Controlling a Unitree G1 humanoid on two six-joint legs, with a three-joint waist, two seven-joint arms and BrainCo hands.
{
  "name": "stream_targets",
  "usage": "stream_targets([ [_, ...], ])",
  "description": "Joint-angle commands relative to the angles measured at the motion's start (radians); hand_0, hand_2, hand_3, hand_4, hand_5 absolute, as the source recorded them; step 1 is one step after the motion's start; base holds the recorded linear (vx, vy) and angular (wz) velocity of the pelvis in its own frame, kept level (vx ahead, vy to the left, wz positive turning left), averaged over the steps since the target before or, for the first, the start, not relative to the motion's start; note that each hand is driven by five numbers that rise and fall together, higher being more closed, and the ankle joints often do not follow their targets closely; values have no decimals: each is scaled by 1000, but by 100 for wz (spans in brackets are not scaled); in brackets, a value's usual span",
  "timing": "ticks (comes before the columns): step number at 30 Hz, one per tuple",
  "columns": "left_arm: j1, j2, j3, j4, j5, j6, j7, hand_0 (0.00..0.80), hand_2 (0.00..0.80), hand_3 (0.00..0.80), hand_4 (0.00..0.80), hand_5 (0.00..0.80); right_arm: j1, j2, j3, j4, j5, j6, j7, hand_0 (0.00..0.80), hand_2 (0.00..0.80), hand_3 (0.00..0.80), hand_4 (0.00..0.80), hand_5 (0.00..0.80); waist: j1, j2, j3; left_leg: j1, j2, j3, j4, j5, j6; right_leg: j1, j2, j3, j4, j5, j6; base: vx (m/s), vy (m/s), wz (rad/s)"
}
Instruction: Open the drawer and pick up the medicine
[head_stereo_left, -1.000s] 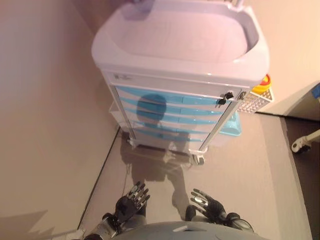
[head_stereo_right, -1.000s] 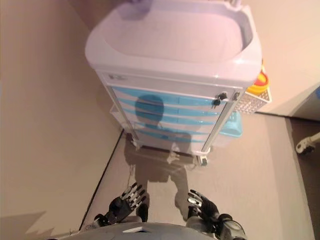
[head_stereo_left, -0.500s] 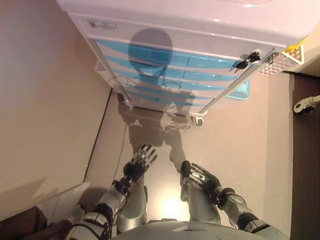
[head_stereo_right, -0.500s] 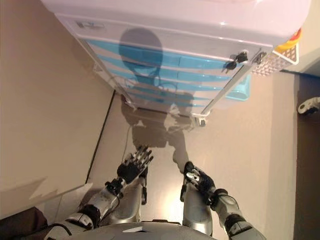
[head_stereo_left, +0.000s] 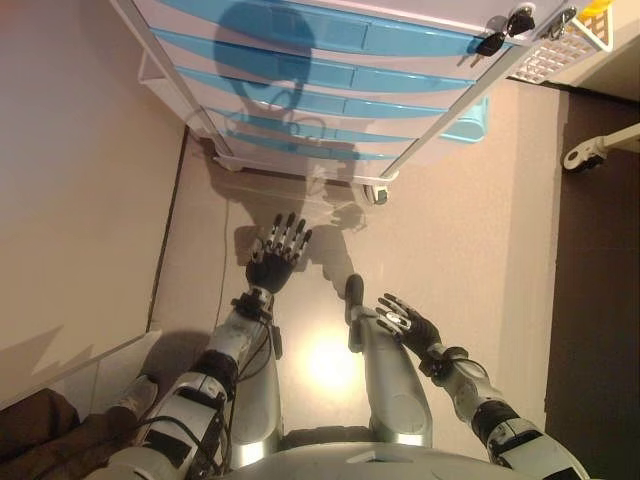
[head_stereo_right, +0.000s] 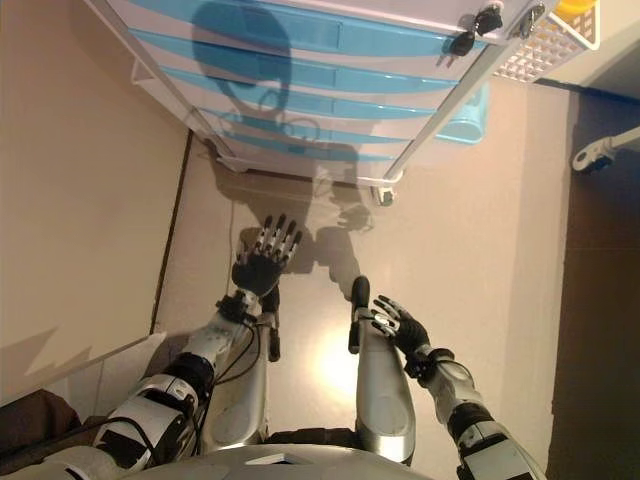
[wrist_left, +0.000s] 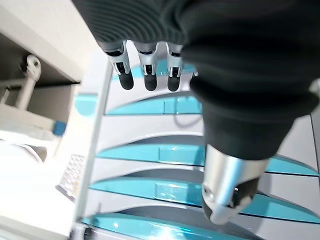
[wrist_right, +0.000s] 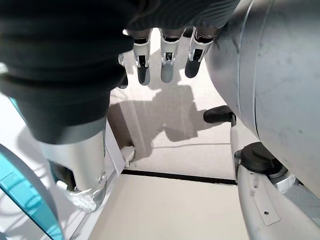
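Both the left hand (head_stereo_left: 276, 255) and the right hand (head_stereo_left: 408, 322) hang empty with straight fingers, well short of the one cart (head_stereo_left: 300, 95), whose blue drawers (wrist_left: 165, 150), at least four visible, are all closed, so nothing is done yet and the medicine is not visible.

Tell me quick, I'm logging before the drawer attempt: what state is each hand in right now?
Left hand: open, fingers straight, holding nothing, short of the cart.
Right hand: open, fingers relaxed, holding nothing.
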Motion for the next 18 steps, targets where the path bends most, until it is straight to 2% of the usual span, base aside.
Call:
stream_targets([
  [1, -58, 15, 54, -88, -93, -18, 49, 0, 0, 0, 0, 0, 68, -29, 82, -87, 21, 37, 2, 0, 0, 0, 0, 0, -26, -4, -6, -60, -42, 23, 60, -31, 47, -40, 40, -21, 44, 19, 9, 16, 16, -7],
  [12, -286, 126, 102, -52, -242, -17, 188, 0, 0, 0, 0, 0, 79, -53, 136, -108, 48, 40, 14, 0, 0, 0, 0, 0, -65, -27, -6, -115, -31, 52, 109, -48, 45, -87, 34, -8, 57, 28, 8, 31, 10, -3],
  [18, -384, 168, 94, -44, -262, -29, 247, 0, 0, 0, 0, 0, 92, -62, 167, -114, 71, 23, 20, 0, 0, 0, 0, 0, -79, -39, -6, -142, -27, 61, 139, -64, 44, -103, 32, -6, 56, 32, 4, 37, -12, -1],
])
